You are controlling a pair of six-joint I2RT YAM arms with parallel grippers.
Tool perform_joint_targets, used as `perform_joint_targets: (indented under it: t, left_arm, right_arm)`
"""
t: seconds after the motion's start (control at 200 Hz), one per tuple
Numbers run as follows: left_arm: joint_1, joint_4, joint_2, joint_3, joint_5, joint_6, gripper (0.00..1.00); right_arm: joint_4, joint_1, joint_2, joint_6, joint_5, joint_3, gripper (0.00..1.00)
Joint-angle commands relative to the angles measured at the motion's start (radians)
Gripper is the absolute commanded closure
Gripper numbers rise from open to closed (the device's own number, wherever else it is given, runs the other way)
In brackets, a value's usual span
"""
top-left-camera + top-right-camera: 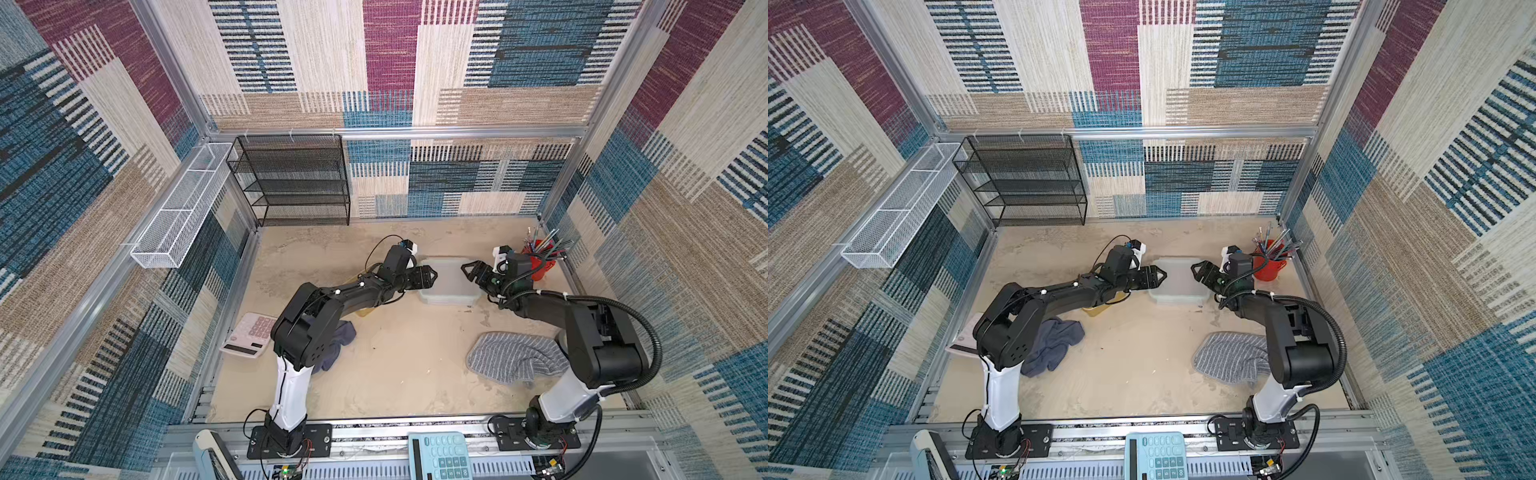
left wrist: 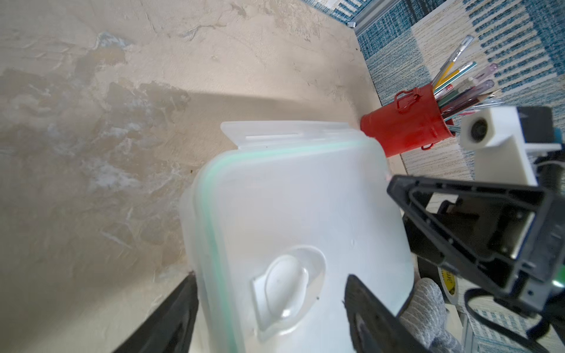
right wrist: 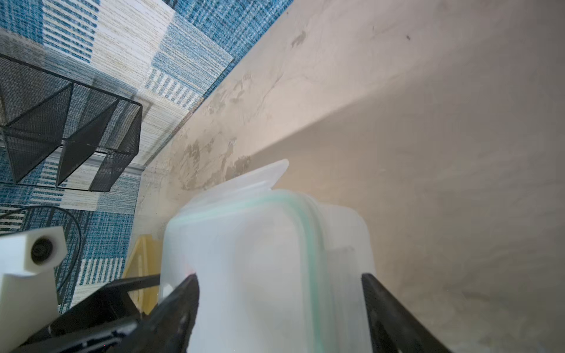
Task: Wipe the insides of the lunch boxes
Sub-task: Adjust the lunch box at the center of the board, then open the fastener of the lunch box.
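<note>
The clear frosted rectangular plastic lunch box, lid fitted, rests toward the far side of the beige table. The translucent amber-yellow lunch box lies beside it, mostly under the left arm. The left gripper and right gripper each straddle one short end, fingers spread; contact cannot be confirmed. Expect a light, smooth, slightly flexible shell that slides easily, so hold it at the stiff rim and latch flaps, not the lid centre.

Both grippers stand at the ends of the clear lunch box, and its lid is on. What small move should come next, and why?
Probably close the left gripper on its end of the clear lunch box to steady it. Its fingers stand open around the box, the right gripper is at the opposite end, and the lid is on, so wiping cannot start.
</note>
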Motion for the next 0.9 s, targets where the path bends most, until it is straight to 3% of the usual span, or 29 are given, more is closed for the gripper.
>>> perform_joint_targets:
  t: [0.0, 0.185, 0.391, 0.591, 0.696, 0.896]
  left_arm:
    - [-0.012, 0.047, -0.029, -0.022, 0.034, -0.055, 0.23]
    - [-0.003, -0.042, -0.049, -0.011, -0.027, -0.036, 0.2]
    - [0.008, -0.063, -0.116, -0.029, -0.103, -0.003, 0.19]
    - [0.002, -0.099, -0.158, -0.005, -0.13, 0.033, 0.18]
    - [-0.026, -0.086, -0.165, 0.002, -0.127, 0.066, 0.18]
    - [-0.065, 0.056, -0.123, -0.017, -0.033, 0.029, 0.23]
  right_arm:
    - [0.076, 0.008, 0.031, 0.04, -0.096, 0.041, 0.15]
    - [0.001, 0.008, 0.094, 0.013, -0.077, 0.126, 0.11]
    - [-0.034, 0.007, 0.051, -0.017, 0.012, 0.102, 0.0]
    - [-0.051, -0.007, 0.011, -0.022, 0.048, 0.082, 0.02]
    - [0.004, -0.016, -0.012, -0.006, -0.013, 0.037, 0.02]
    - [0.298, -0.062, -0.057, 0.117, -0.129, -0.158, 0.0]
